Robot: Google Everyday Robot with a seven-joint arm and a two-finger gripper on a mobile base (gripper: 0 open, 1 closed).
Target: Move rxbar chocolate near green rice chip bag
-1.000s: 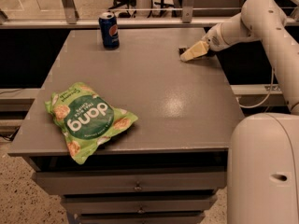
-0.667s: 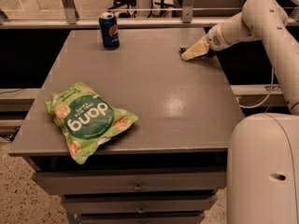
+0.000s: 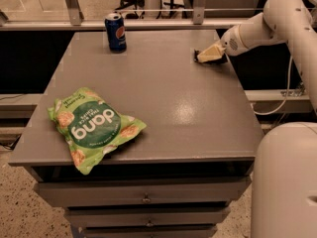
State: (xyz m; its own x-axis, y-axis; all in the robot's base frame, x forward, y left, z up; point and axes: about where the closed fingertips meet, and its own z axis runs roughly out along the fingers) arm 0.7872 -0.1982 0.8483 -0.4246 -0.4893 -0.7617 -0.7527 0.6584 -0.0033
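Okay, gripper point(image 3: 204, 55): low at the table surface, far-right part of the table point(image 3: 163, 93), tip pointing left; arm point(image 3: 277, 19) reaches in from the right.
Grip state: cannot tell whether it is wide, narrow or closed on anything.
rxbar chocolate point(image 3: 195, 54): only a small dark sliver shows right at the gripper's tip, on the table; the rest is hidden, so a grip on it cannot be confirmed.
green rice chip bag point(image 3: 94, 127): lying flat at the front-left of the table, one corner over the front edge, well apart from the bar.
soda can point(image 3: 115, 32): upright at the back-left, well apart from both.
Change over the last second: cannot tell whether the fingers have opened or closed. Gripper has shifted slightly to the right, dark sliver in the same place, bag and can unmoved.
Meaning for task: judged to be the pickup step, at the bar, grip not confirmed; no carry begun, bar not yet near the bag.
Next need: secure hold, lift, then travel diagonally across to the front-left.
Risk: thin flat bar may slip or get pushed instead of lifted.
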